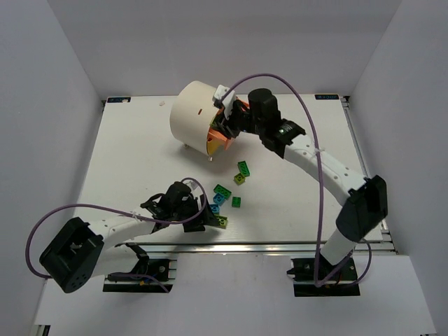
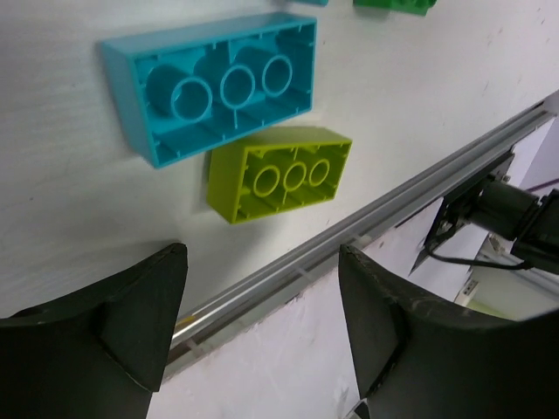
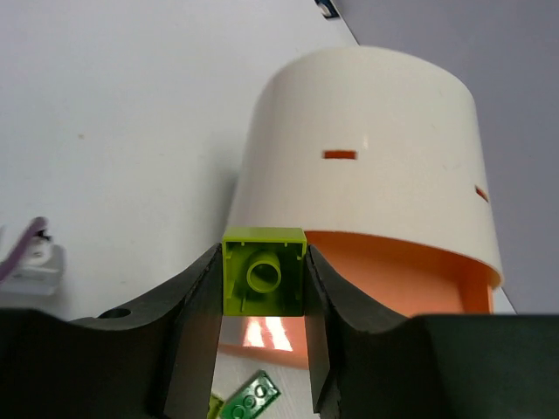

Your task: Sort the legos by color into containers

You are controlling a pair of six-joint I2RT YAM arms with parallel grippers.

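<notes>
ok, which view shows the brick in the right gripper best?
Right wrist: the yellow-green brick is clamped in the right gripper, hollow underside to the camera, the cream drum behind it. Top external shows the gripper at the drum, brick barely visible. Left wrist shows other bricks, not this one.

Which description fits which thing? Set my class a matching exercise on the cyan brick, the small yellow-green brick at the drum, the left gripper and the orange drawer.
Things:
1 cyan brick
2 small yellow-green brick
3 left gripper
4 orange drawer

States:
A jaws apart near the table edge, holding nothing
B lying hollow side up on the table
C standing open in the cream drum
D clamped in the right gripper

Pairs: 1-B, 2-D, 3-A, 4-C
</notes>
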